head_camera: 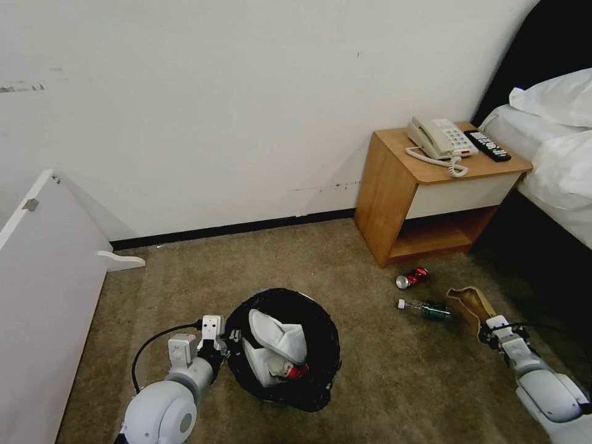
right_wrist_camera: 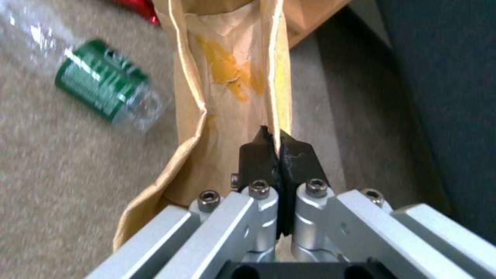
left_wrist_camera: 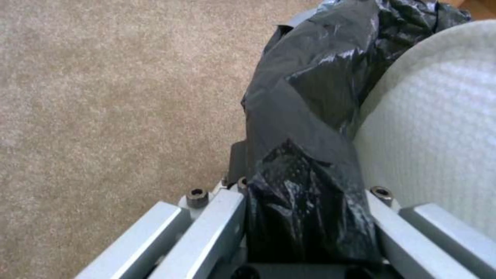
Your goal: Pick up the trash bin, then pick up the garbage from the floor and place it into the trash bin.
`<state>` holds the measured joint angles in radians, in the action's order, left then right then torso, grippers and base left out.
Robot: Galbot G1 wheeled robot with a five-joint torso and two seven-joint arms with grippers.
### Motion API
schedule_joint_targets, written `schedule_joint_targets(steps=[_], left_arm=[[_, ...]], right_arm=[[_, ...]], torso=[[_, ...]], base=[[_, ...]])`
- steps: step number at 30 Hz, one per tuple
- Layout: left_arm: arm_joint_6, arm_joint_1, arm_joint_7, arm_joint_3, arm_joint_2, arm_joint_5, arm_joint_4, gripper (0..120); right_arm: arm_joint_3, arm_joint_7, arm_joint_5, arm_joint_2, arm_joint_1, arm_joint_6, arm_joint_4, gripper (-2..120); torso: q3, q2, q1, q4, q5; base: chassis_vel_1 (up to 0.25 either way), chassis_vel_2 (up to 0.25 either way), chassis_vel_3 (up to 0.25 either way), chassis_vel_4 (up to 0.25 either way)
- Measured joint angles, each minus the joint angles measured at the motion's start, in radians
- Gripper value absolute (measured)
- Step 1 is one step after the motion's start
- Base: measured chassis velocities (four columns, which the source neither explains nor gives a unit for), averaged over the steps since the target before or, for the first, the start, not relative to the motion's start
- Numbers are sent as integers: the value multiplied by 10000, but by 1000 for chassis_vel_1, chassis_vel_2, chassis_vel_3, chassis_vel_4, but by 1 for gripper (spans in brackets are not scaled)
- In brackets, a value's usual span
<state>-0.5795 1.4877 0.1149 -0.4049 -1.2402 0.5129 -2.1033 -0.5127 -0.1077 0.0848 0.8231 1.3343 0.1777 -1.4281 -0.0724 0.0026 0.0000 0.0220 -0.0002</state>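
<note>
The trash bin (head_camera: pixel 320 345), lined with a black bag, is at the lower centre of the head view, with white slippers (head_camera: pixel 277 336) and a red-white carton (head_camera: pixel 296 370) inside. My left gripper (head_camera: pixel 223 348) is shut on its rim; the left wrist view shows the black bag rim (left_wrist_camera: pixel 305 128) clamped in the left gripper (left_wrist_camera: pixel 302 193), beside a white slipper (left_wrist_camera: pixel 439 128). My right gripper (head_camera: pixel 487 333) is shut on the edge of a brown paper bag (head_camera: pixel 472 302), seen close as the right gripper (right_wrist_camera: pixel 279 149) pinching the paper bag (right_wrist_camera: pixel 222 77). A green-labelled bottle (head_camera: pixel 428 308) and a red can (head_camera: pixel 412 277) lie on the carpet.
A wooden nightstand (head_camera: pixel 394 191) with a beige telephone (head_camera: pixel 439 139) and a black remote (head_camera: pixel 487 145) stands against the wall. The bed (head_camera: pixel 555 154) is at the right. A white panel (head_camera: pixel 43 277) leans at the left. Open carpet (head_camera: pixel 382 382) lies between the bin and the right arm.
</note>
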Motion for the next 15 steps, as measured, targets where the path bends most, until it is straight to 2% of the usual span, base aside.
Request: schedule_joint_targets(steps=[15], left_arm=[[-344, 25, -30, -104, 255, 312, -260, 4]], right_arm=[[-56, -311, 729, -543, 157, 68, -1999, 0]], torso=[[0, -1, 0, -2, 0]], base=[[0, 0, 0, 0]])
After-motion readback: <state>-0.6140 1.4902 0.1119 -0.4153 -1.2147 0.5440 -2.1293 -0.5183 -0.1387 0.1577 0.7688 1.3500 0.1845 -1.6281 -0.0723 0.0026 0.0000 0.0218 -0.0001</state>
